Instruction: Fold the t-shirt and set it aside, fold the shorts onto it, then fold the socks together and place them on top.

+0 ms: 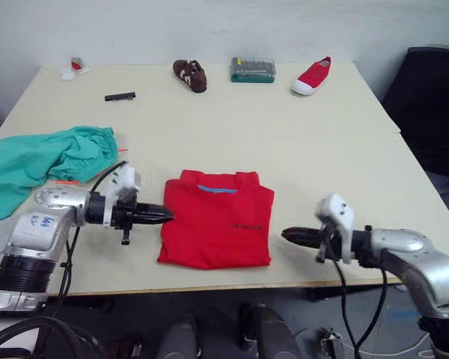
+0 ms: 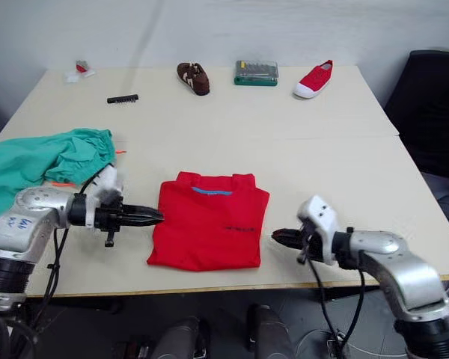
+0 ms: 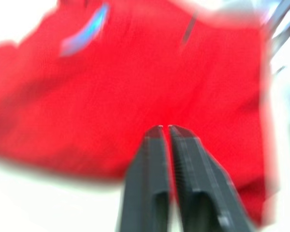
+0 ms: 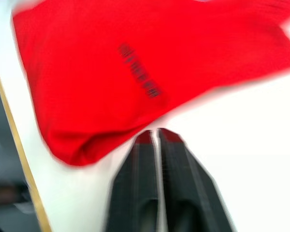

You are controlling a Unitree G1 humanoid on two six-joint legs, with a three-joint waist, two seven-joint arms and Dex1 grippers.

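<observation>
Here the folded t-shirt (image 1: 217, 221) lies near the front edge of the bench (image 1: 322, 149), a pincer at each side.

The left pincer (image 1: 167, 215) is at the shirt's 9 o'clock edge, fingers pressed shut, empty. The right pincer (image 1: 288, 235) sits just off the 3 o'clock edge, also closed on nothing. The shorts (image 1: 41, 161) are heaped at 10 o'clock by the bench's left edge. Bare bench lies open at 12 and 3 o'clock; two shoes (image 1: 189, 75) (image 1: 312, 76) and a case (image 1: 253, 69) line the far edge.
</observation>
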